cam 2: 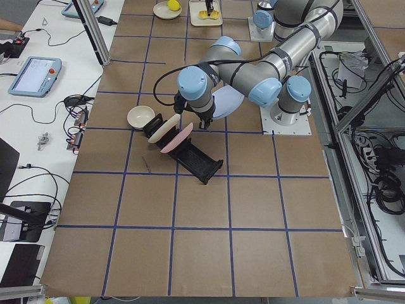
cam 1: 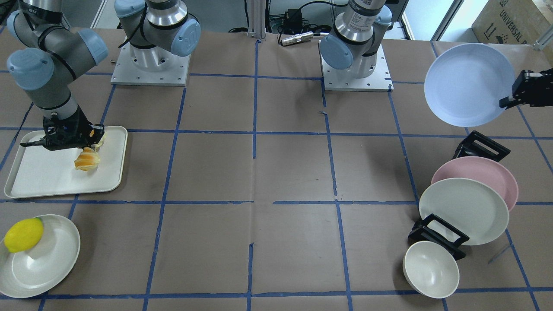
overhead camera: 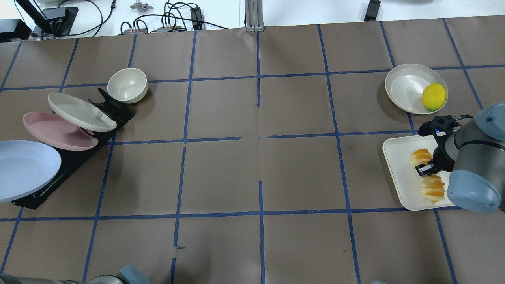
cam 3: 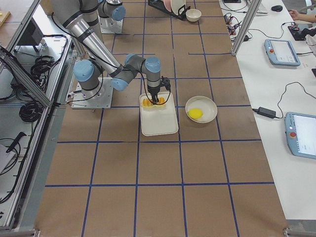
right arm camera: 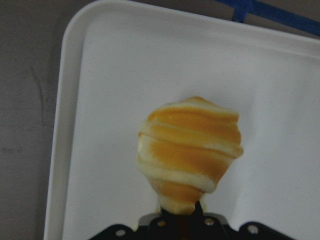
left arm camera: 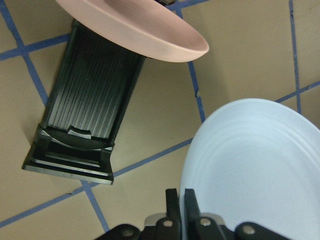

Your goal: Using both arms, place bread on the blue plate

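ridged orange-and-cream bread [right arm camera: 190, 150] is being closed on by the down-pointing right gripper [overhead camera: 425, 169] over a smooth white tray [right arm camera: 100, 125]; the left gripper [left arm camera: 181, 202] clamps the rim of the round blue plate [left arm camera: 260, 165], held tilted.

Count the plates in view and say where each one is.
4. The left gripper holds the blue plate by its rim; the pink plate and a cream plate lean in the rack; another cream plate holds the lemon. None seems hidden.
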`<state>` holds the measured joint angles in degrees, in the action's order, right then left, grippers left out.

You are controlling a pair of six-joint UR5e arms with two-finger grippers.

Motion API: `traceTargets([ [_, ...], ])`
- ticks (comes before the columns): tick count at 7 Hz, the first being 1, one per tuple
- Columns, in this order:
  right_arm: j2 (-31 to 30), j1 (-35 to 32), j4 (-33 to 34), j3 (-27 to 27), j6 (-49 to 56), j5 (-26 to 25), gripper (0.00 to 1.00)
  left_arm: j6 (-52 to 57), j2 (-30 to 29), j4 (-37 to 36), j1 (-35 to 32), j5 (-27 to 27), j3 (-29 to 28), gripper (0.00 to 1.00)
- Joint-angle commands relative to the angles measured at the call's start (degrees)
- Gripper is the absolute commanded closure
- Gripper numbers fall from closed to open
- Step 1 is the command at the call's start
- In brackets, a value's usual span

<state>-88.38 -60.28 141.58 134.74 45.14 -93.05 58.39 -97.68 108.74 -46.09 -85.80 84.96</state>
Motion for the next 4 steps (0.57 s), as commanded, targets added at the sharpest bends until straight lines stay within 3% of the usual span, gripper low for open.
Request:
traceTargets([
  [1,-10.01,-0.37,-7.93,-2.01,-1.1,-0.02,0.94,-15.32,0.22,-1.67,-13.34,7.52,1.09,0.99],
  [4,-18.31,-2.72,-27.17,-11.66,-6.53,-0.2,0.93,-44.14,-3.9,-15.71,-34.62,8.28,2.22,0.99],
])
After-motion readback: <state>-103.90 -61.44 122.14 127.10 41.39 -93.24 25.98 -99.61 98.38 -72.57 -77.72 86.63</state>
